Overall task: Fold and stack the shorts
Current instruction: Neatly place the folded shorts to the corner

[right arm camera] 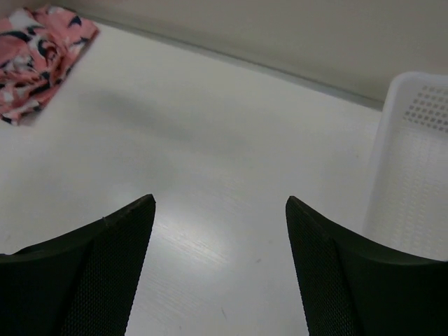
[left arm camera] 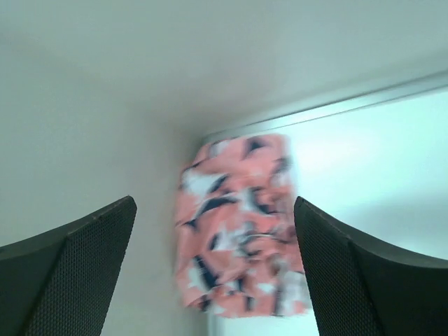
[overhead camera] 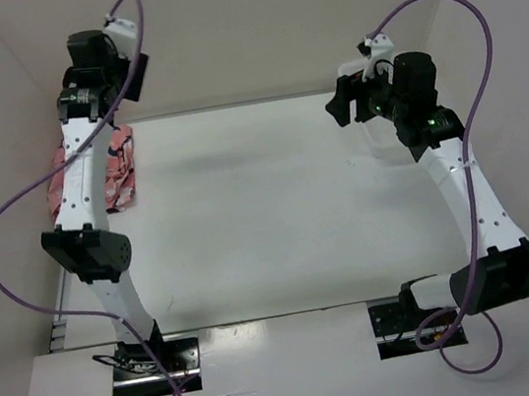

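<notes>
The salmon-pink shorts (overhead camera: pixel 119 170) with dark shark shapes lie folded in a pile at the table's far left edge, partly hidden by my left arm. They show blurred in the left wrist view (left arm camera: pixel 238 224) and at the top left of the right wrist view (right arm camera: pixel 35 56). My left gripper (overhead camera: pixel 131 73) is raised high above the pile, open and empty. My right gripper (overhead camera: pixel 345 106) hangs open and empty above the far right of the table, far from the shorts.
A white plastic mesh basket (right arm camera: pixel 413 175) stands at the far right, partly under my right arm (overhead camera: pixel 379 131). White walls close in the back and both sides of the white table (overhead camera: pixel 277 216).
</notes>
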{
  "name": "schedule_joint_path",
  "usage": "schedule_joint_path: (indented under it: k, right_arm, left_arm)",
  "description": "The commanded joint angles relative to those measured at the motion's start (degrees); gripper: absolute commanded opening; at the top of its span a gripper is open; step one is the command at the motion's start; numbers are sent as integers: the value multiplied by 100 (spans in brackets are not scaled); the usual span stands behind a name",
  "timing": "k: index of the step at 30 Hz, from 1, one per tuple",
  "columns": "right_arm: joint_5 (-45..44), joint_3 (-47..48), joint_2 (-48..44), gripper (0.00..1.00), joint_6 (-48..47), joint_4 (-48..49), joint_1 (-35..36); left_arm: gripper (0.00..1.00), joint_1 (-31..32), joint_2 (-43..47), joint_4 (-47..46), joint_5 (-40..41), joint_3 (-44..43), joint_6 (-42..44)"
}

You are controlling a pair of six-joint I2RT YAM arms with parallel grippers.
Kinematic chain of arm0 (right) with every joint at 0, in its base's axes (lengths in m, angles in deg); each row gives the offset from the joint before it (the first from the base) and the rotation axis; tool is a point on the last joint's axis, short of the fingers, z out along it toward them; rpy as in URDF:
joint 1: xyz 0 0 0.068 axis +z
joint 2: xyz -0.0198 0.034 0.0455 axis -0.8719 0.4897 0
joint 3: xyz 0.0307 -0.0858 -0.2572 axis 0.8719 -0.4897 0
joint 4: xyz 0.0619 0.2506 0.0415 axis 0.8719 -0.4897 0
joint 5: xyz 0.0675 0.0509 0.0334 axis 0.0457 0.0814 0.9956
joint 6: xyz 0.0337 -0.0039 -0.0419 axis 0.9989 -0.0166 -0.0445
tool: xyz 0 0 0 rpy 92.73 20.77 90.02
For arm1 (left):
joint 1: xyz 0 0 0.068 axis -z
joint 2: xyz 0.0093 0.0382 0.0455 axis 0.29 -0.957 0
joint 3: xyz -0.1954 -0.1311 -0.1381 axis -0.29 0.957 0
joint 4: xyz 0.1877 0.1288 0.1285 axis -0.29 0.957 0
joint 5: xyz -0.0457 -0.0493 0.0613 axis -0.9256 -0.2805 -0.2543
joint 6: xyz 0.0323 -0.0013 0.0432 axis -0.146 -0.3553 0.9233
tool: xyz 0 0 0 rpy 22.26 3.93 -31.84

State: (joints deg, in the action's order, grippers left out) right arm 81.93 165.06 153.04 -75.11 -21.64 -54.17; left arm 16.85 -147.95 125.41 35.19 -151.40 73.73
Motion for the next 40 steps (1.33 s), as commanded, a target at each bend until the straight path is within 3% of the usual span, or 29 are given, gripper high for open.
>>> schedule_joint_path:
  k: [1,2,6,10,13,19,22,40]
  right_arm:
    - [-466,-463,-465,81,-582,-629,35]
    - [-519,-569,-544,83,-680,-1031,35]
    - [-887,-1114,-1202,99,-927,-1911,35]
    - [-942,-1343,-1721,100,-866,-2598,35]
    - [-1371,-1737,-2065,100,-199,-2740,88]
    - [-2961,-1878,-2995,100,496,-2582,88]
    - [-2954,-1932,-3217,100,497,-2529,88]
    - [-3051,-1985,-3498,100,585,-2424,27]
  left_arm:
    - [100,912,897,893,-1241,1107,-127]
    - [100,1220,1448,745,-1242,2401,-39]
    - [100,3238,2410,392,-1128,4929,-63]
    - [100,3754,2509,392,-2555,6032,-721]
    - [100,4139,2219,182,-3156,6403,-873]
    - [100,5387,1288,58,-3326,6115,-776]
    - [100,5898,637,58,-3019,5553,-846]
    - [100,6285,-295,-56,-2604,4980,-1022]
